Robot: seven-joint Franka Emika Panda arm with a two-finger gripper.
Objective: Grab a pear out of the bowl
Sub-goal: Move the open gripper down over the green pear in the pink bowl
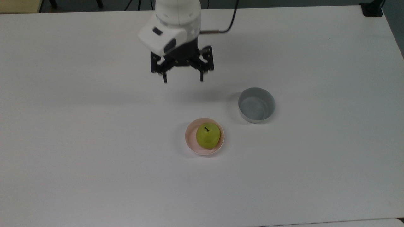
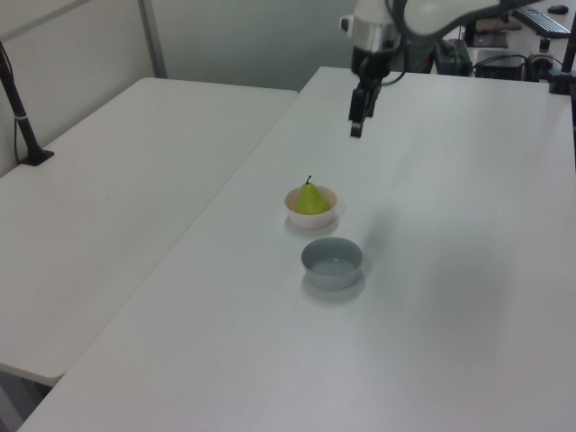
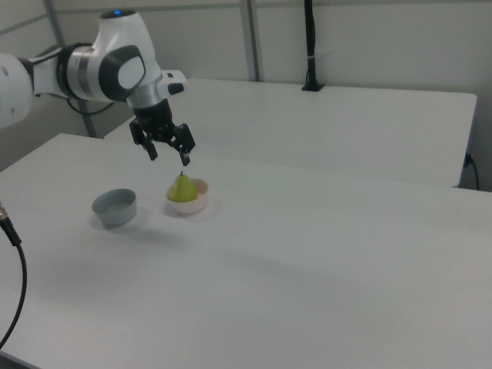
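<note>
Pear [image 1: 208, 136], yellow-green with a short dark stem, sits upright inside the pale pink bowl [image 1: 190, 140] near the middle of the white desk [image 1: 79, 142]. Grey bowl [image 1: 256, 105] stands just beside the pink one, on the top view's right and a little farther up; the two are apart, not touching. Gripper [image 1: 183, 80] hangs above the desk, well apart from the pear, toward the top view's upper side. Fingers [image 1: 164, 78] point downward and are spread wide, nothing between them. In the right view the gripper [image 3: 169, 157] hovers above and slightly to the right view's left of the pear [image 3: 181, 188]. White arm [image 1: 176, 19] reaches in from the desk's far edge in the top view.
</note>
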